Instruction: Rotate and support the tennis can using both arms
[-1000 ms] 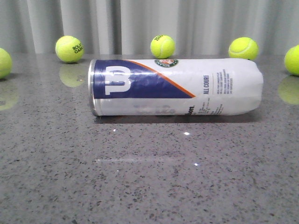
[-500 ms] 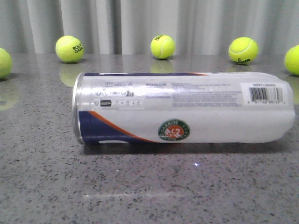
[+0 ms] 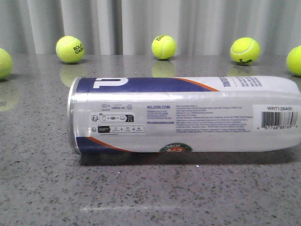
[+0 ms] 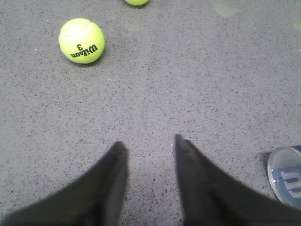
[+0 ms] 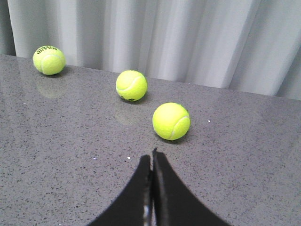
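Observation:
The tennis can (image 3: 186, 114) lies on its side across the grey table, silver rim to the left, barcode and small print facing the front camera, its right end cut off by the frame edge. In the left wrist view my left gripper (image 4: 148, 143) is open above bare table, and the can's silver rim (image 4: 285, 175) shows just to one side of it, apart from the fingers. My right gripper (image 5: 152, 155) is shut with nothing in it, pointing toward a tennis ball (image 5: 171, 121). Neither arm shows in the front view.
Several yellow-green tennis balls (image 3: 70, 49) (image 3: 164, 47) (image 3: 245, 50) line the back of the table before a grey curtain (image 3: 150, 23). Another ball (image 4: 82, 40) lies ahead of the left gripper. Two more balls (image 5: 131, 85) (image 5: 49, 60) sit near the curtain in the right wrist view.
The can has rolled toward the front camera, turning about its long axis: the W logo went from the front face to the top, and the barcode and print now face forward.

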